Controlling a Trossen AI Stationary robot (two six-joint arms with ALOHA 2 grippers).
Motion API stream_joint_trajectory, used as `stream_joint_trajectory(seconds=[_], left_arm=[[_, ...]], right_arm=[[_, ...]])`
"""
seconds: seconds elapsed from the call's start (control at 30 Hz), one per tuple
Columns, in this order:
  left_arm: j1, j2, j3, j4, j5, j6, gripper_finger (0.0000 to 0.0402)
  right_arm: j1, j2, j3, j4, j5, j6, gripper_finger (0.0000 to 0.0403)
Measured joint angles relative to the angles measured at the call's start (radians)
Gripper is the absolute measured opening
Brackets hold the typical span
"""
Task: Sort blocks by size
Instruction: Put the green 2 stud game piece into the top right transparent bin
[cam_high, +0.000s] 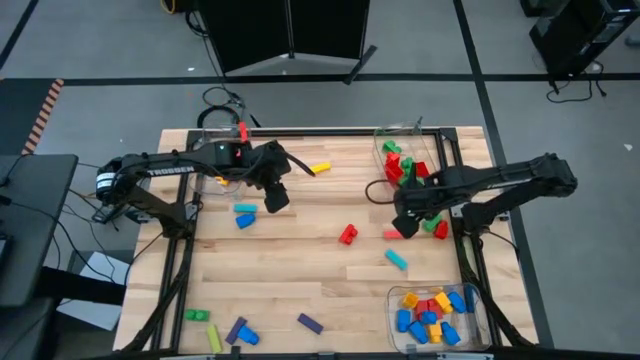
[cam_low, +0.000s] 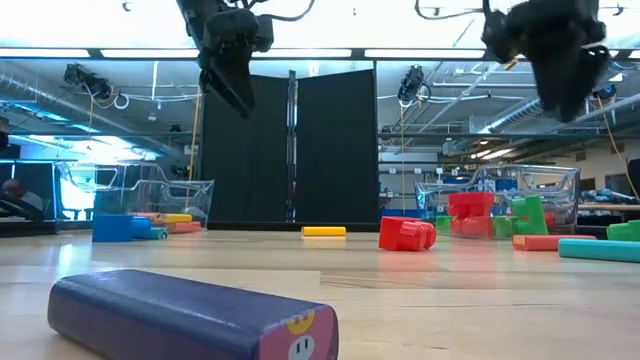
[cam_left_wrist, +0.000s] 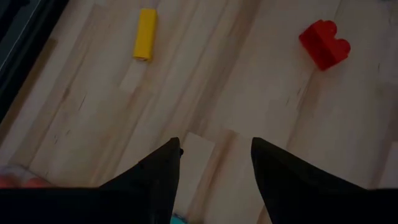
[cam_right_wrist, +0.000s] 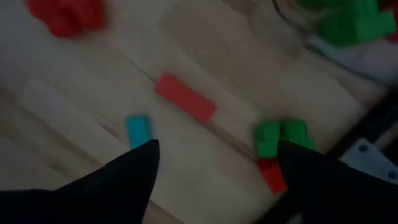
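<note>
Scattered across the wooden table (cam_high: 300, 290) in the high view: blocks (cam_high: 347, 234) in red, blue, teal, green, yellow and purple, with a red one at centre, a yellow bar (cam_high: 320, 168) above it, a blue and teal pair (cam_high: 244, 215) at left, and green, yellow and purple pieces along the bottom edge. Sorted already, judging by the look of it: red and green bricks in the clear bin (cam_high: 400, 150) at upper right, small mixed stubs in the bin (cam_high: 395, 320) at lower right. Left gripper (cam_high: 274, 196) above the left-centre boards, jaws parted and empty, bare wood between the fingers (cam_left_wrist: 155, 177). Right gripper (cam_high: 408, 226) at right of centre, jaws spread wide with nothing held, above a red bar (cam_right_wrist: 185, 97), a teal piece (cam_right_wrist: 138, 129) and a green brick (cam_right_wrist: 280, 136). Likely light, rigid, smooth plastic, prone to skidding on wood if nudged. Best taken across the narrow width on the flat long sides, near the middle, not by the ends.
</note>
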Motion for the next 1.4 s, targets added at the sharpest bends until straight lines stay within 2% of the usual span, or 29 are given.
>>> stream_joint_trajectory(seconds=[0.17,0.33,0.43,0.57,0.7,0.83,0.97,1.3,1.4], left_arm=[[0.000,0.000,0.000,0.000,0.000,-0.003,0.0204],[0.000,0.000,0.000,0.012,0.000,-0.008,0.0204],[0.000,0.000,0.000,0.036,0.000,-0.038,0.0204],[0.000,0.000,0.000,0.063,0.000,-0.084,0.0204],[-0.003,0.000,0.000,0.084,0.000,-0.164,0.0204],[-0.012,0.000,0.000,0.097,0.000,-0.228,0.0204],[-0.023,0.000,0.000,0.111,0.000,-0.271,0.0204],[-0.060,0.000,0.000,0.171,0.000,-0.315,0.0204],[-0.071,0.000,0.000,0.187,0.000,-0.315,0.0204]], right_arm=[[0.000,0.004,-0.126,0.018,-0.076,-0.003,0.0363],[-0.003,0.004,-0.272,0.037,-0.150,-0.075,0.0381],[-0.003,0.006,-0.316,0.058,-0.113,-0.077,0.0385],[-0.009,0.006,-0.318,0.101,0.004,-0.099,0.0383],[-0.062,0.005,-0.344,0.133,0.006,-0.082,0.0376],[-0.119,0.005,-0.414,0.209,-0.040,-0.046,0.0373],[-0.164,0.006,-0.468,0.263,-0.060,-0.079,0.0373],[-0.221,0.002,-0.551,0.375,0.020,-0.053,0.0373],[-0.221,0.000,-0.571,0.391,0.016,-0.026,0.0373]])
